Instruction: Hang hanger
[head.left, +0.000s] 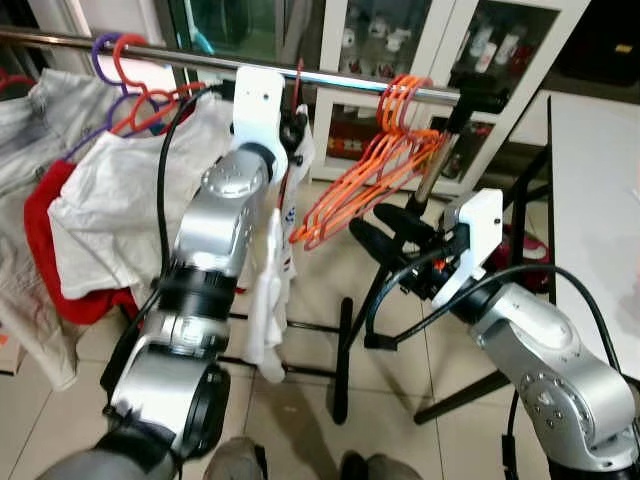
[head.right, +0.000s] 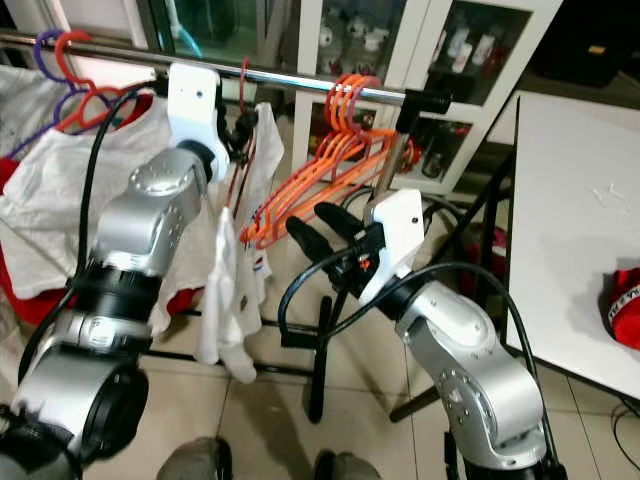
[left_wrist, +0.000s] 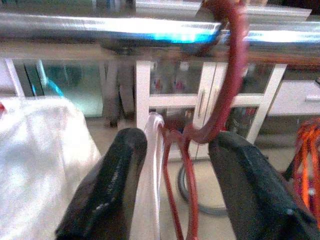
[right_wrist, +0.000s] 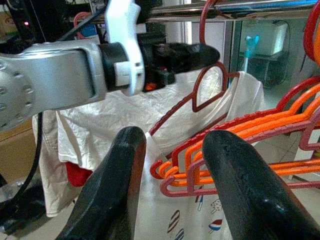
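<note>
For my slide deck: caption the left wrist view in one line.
Left gripper, jaws open, flanks the red hanger whose hook is over the metal rail.

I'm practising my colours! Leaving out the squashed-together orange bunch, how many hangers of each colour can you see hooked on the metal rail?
Purple hanger: 1
Bright red hangers: 2
Dark red hanger, between the fingers of the left gripper: 1
Total: 4 that I can make out on the rail.
</note>
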